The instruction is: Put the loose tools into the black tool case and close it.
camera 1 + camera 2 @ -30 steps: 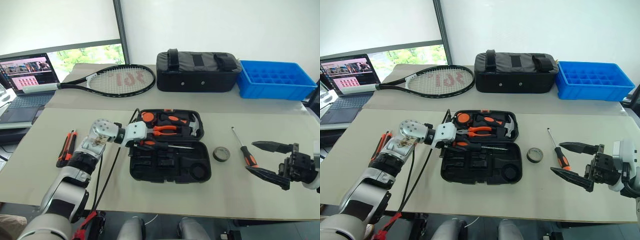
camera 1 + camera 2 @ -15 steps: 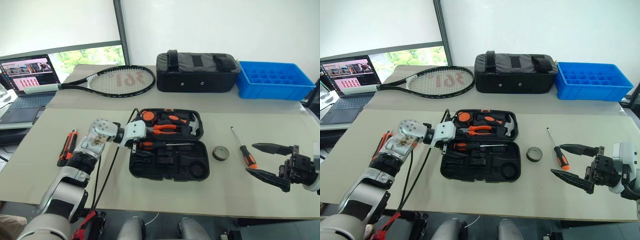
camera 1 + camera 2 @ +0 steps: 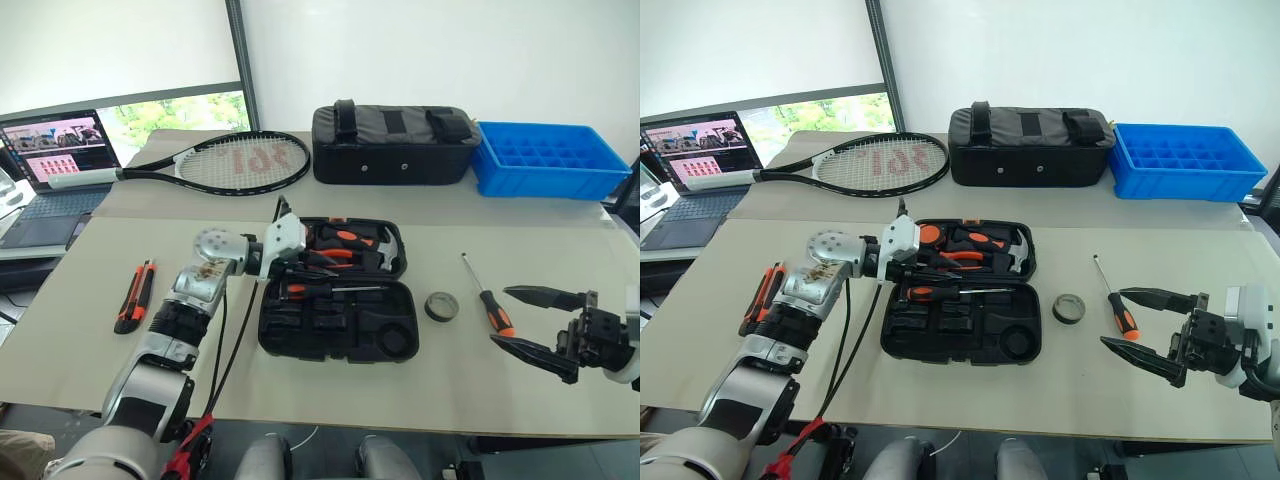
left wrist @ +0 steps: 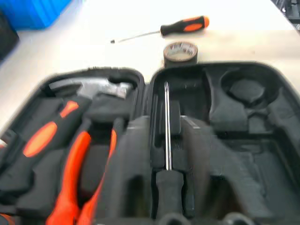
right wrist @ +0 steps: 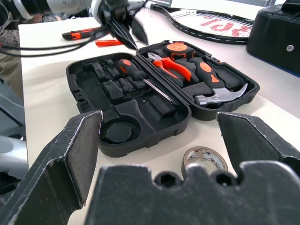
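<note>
While my right gripper hangs nearest me at the right edge of the table, its fingers spread wide and holding nothing, I judge the job only partly done. Just ahead of it lies a loose screwdriver with an orange-and-black handle, and close to its left sits the small dark tape roll; both are outside the case. On my left, well apart from the case, a slim orange-handled tool also waits on the table, with what looks like a second one tucked beside it.

The black tool case lies open at the table's centre. Its near half carries one screwdriver seated in a slot, while most of the moulded recesses around it, including the round one, stand empty. Its far half holds pliers, a hammer and a tape measure.

My left gripper hovers at the case's left edge, over the hinge line, with its fingers a little apart and nothing I can see between them.

So I reckon the right-hand screwdriver, the tape roll and the left-hand tools are left to stow, and then the lid to shut.

Beyond the case, the tennis racket, the black fabric bag and the blue crate are no part of this.
</note>
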### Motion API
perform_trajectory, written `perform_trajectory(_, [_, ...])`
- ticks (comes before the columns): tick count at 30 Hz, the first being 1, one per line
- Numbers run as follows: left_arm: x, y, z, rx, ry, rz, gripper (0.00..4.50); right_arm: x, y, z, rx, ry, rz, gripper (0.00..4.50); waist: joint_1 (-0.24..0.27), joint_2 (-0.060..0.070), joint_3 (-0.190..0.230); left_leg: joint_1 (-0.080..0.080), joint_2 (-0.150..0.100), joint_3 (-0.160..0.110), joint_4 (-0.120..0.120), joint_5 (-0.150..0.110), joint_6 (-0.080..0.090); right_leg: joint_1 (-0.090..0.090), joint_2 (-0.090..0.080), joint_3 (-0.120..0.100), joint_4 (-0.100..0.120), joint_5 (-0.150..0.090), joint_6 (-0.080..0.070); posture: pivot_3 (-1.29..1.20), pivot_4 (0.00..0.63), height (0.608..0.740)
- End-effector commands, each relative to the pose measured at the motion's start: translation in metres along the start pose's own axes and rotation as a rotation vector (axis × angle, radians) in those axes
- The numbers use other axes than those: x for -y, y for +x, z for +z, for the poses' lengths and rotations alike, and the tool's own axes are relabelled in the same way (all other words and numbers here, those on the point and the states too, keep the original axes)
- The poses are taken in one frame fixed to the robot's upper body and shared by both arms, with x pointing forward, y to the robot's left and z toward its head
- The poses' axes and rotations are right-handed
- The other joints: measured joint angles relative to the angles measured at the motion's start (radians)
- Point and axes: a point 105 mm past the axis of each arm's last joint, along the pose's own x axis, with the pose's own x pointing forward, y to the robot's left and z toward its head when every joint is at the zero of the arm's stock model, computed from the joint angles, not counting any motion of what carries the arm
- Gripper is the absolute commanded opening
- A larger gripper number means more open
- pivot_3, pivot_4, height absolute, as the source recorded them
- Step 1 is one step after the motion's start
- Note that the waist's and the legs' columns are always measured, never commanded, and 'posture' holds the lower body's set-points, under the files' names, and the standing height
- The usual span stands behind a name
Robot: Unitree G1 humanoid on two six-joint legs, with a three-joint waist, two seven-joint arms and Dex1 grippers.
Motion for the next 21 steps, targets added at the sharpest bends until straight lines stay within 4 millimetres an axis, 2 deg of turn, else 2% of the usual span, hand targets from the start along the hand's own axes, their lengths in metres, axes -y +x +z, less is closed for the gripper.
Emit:
perform_trajectory(1, [-0.003, 0.009, 0.001, -0.014, 0.042, -0.018, 0.04, -0.001, 0.001, 0.013, 0.017, -0.065, -0.006, 4.50, 0.001, 0.000, 0.000, 0.000, 0.000, 0.000, 0.000, 0.000, 0.000, 0.000, 0.000, 0.000, 0.000, 0.000, 0.000, 0.00, 0.150, 0.707])
perform_trajectory(9, [0.011, 0.015, -0.032, -0.140, 0.068, -0.090, 0.04, -0.003, 0.000, 0.014, 0.006, -0.066, -0.024, 4.50, 0.002, 0.000, 0.000, -0.001, -0.001, -0.002, 0.000, 0.000, 0.000, 0.000, 0.000, 0.000, -0.001, 0.000, 0.000, 0.00, 0.150, 0.707])
perform_trajectory(15, [0.006, 0.010, -0.060, -0.266, 0.053, -0.045, 0.04, -0.004, 0.003, 0.013, -0.013, -0.029, -0.039, 4.50, 0.000, 0.001, -0.001, -0.001, -0.001, -0.002, 0.000, 0.000, 0.000, 0.002, 0.000, 0.001, 0.000, -0.002, 0.003, 0.00, 0.150, 0.707])
perform_trajectory(19, [-0.002, 0.007, -0.070, -0.276, -0.068, 0.042, 0.04, -0.004, 0.002, 0.007, -0.064, -0.019, -0.041, 4.50, -0.001, 0.001, -0.001, 0.000, -0.002, -0.002, 0.001, 0.000, 0.000, 0.004, 0.000, 0.002, 0.002, -0.002, 0.004, 0.00, 0.150, 0.707])
perform_trajectory(21, [0.001, 0.006, -0.073, -0.295, -0.057, 0.025, 0.04, -0.003, 0.001, 0.002, -0.092, -0.011, -0.051, 4.50, -0.002, 0.001, -0.001, 0.001, -0.002, -0.002, 0.001, 0.002, 0.003, 0.005, 0.000, 0.002, 0.003, -0.001, 0.005, 0.00, 0.150, 0.707])
